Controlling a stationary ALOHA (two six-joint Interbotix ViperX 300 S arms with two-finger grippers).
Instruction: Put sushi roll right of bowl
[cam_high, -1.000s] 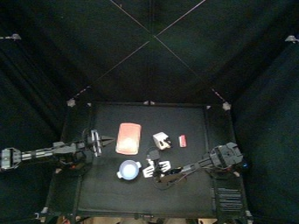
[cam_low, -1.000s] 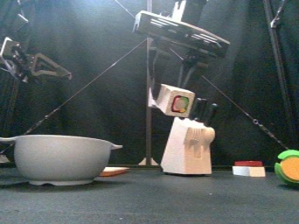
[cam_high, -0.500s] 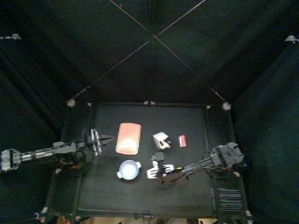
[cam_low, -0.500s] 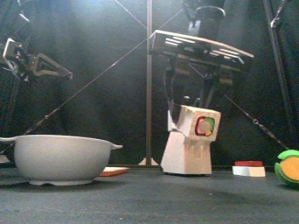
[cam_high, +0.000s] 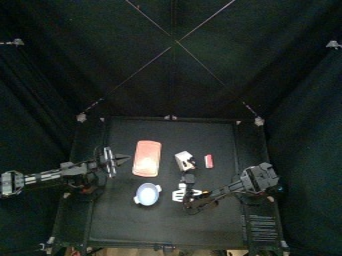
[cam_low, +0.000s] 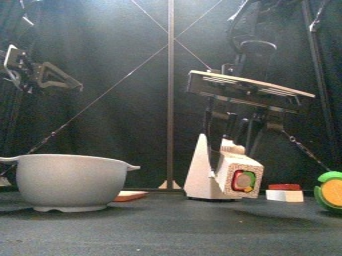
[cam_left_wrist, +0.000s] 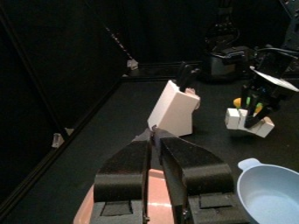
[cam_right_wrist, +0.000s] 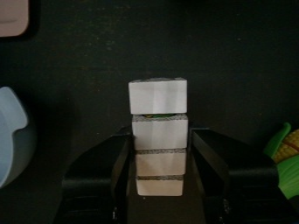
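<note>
Black curtains ring the tabletop (cam_low: 160, 235). Since a second ago the right claw (cam_low: 238, 160), gripping the roll (cam_low: 242, 181), has lowered it to just above the surface right of the bowl (cam_low: 67, 180); release seems next. Left claw (cam_left_wrist: 158, 144) rests closed, well apart.

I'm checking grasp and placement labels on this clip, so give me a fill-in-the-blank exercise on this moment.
1. The sushi roll is clamped in the gripper of the ___ arm.
2. In the front view, the roll hangs to the ___ of the bowl.
3. The left gripper, resting at the table's left side, has its jaws ___.
4. In the top view, the slab behind the bowl is ___ in colour.

Missing words: right; right; shut; pink
</note>
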